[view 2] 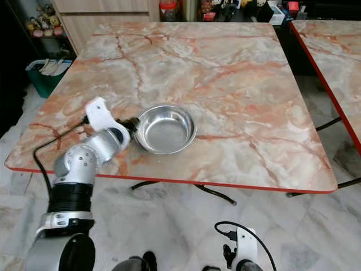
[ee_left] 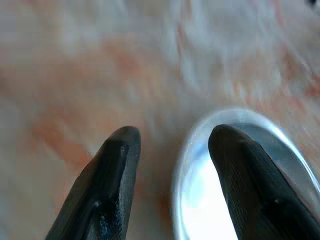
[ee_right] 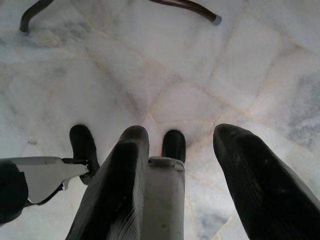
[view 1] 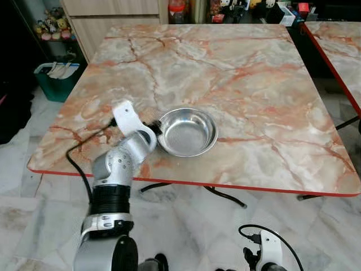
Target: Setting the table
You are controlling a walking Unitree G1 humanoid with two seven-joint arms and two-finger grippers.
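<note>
— Left claw (ee_left: 172,150) first: where is it?

— Reaching over the near part of the marble worktop (view 1: 237,73), at the left rim of the steel bowl (view 1: 187,132). In the left wrist view its two black fingers (ee_left: 107,185) stand apart, one outside the bowl's rim and the other over the shiny inside, so the rim runs between them. They are spread, not pressed on the metal.

— And the bowl itself?

— Upright and empty, resting on the worktop near the front red edge, a little left of the middle. It sits just right of the left claw's silver wrist.

— The right claw (ee_right: 180,150)?

— Hanging low by the robot's side, well apart from the bowl. The right wrist view looks down past its parted fingers at the pale tiled floor (ee_right: 210,65).

— Anything else around?

— A green bin (view 1: 56,79) on the floor off the worktop's far left corner, and a second marble table (view 1: 341,51) to the right.
</note>
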